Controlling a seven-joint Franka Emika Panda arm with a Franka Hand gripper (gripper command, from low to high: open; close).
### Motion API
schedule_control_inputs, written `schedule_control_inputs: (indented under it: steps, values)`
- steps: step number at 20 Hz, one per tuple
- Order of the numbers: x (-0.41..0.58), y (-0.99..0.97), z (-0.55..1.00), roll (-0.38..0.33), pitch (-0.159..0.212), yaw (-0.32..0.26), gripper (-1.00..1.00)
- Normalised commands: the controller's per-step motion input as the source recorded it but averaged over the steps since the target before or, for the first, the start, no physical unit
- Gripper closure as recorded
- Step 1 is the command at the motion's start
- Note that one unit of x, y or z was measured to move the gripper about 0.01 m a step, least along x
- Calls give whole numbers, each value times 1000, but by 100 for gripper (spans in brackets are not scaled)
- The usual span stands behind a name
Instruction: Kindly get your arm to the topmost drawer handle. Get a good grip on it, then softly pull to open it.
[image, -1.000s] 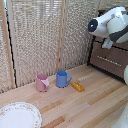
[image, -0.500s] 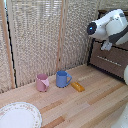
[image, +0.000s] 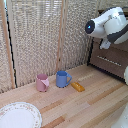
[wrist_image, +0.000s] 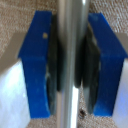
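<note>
In the wrist view my gripper (wrist_image: 70, 65) has its two blue fingers (wrist_image: 35, 65) on either side of the silvery drawer handle (wrist_image: 70, 30), with the dark pads pressed against the bar. In the exterior view the white arm (image: 112, 22), with its dark round cap (image: 90, 26), reaches to the upper part of the dark brown drawer unit (image: 117, 52) at the exterior view's right. The gripper base (image: 105, 44) points nearly level at the drawer front; the fingers and the held handle are hidden there. A lower handle (image: 107, 59) shows below.
On the wooden table (image: 95, 107) stand a pink mug (image: 42, 82) and a blue mug (image: 62, 79), with an orange block (image: 77, 86) beside them. A patterned white plate (image: 19, 116) lies at the front on the exterior view's left. A woven screen (image: 45, 35) stands behind.
The arm has shifted slightly toward the exterior view's left. The mugs, block and plate have not moved.
</note>
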Motion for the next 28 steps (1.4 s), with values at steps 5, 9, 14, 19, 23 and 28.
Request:
schedule_control_inputs:
  steps: [5,9,14,19,23,28]
  values:
    - [337,880,-38,18,29,-65,100]
    - [358,759,0,13,36,-89,100]
    - [321,535,0,-5,43,-75,-100]
    - [167,142,34,-35,0,-8,-100]
    - [6,406,208,-56,-13,32,-100]
    - [121,575,78,1,-65,17,-100]
